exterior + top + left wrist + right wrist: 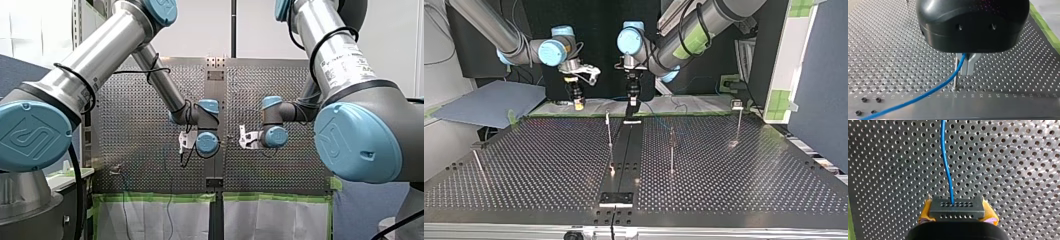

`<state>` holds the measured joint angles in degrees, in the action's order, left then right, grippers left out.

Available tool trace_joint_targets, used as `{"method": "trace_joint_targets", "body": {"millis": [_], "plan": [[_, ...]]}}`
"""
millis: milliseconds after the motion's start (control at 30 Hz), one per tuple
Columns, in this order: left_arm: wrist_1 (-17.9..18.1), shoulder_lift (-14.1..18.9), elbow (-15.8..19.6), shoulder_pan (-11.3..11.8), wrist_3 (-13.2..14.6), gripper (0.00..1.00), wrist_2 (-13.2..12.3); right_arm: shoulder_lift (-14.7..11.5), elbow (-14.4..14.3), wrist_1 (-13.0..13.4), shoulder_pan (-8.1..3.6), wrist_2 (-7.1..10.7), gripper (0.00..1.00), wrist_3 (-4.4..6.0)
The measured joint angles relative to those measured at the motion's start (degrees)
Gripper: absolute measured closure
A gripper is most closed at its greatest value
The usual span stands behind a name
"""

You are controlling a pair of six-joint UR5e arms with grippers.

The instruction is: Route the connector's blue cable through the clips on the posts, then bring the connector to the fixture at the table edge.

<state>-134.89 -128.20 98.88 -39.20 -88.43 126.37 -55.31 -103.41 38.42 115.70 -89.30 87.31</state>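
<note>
My right end effector pinches the connector between yellow pads. From it the cable runs ahead over the tabletop. My left end effector (metal fingers pressed together) nips the cable just beside a post. Both arms reach inward, wrists bent down side by side, above the top view's far tabletop edge.

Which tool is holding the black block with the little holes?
My right tool, the yellow-padded one, clamps the connector; my left tool pinches only the blue cable.
</note>
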Motion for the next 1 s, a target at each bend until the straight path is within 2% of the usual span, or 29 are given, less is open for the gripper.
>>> {"method": "trace_joint_targets", "body": {"millis": [233, 433, 800, 1000], "plan": [[0.36, -0.05, -0.05, 0.28, 0.22, 1.0, -0.19, 0.16, 0.0, 2.37, -1.32, 1.54, 1.0, 0.05], [0.4, -0.05, -0.11, 0.59, 0.41, 1.0, -0.71, 0.31, 0.0, 4.59, -2.53, 3.83, 1.0, 0.53], [0.47, -0.06, -0.68, 0.76, 0.37, 1.0, -1.41, 0.47, 0.0, 5.51, -3.94, 6.35, 1.0, 1.11], [-0.29, -1.51, -2.3, 0.7, 0.0, 1.0, -1.61, 0.54, 0.0, 5.94, -4.66, 6.94, 1.0, 1.33]]}}
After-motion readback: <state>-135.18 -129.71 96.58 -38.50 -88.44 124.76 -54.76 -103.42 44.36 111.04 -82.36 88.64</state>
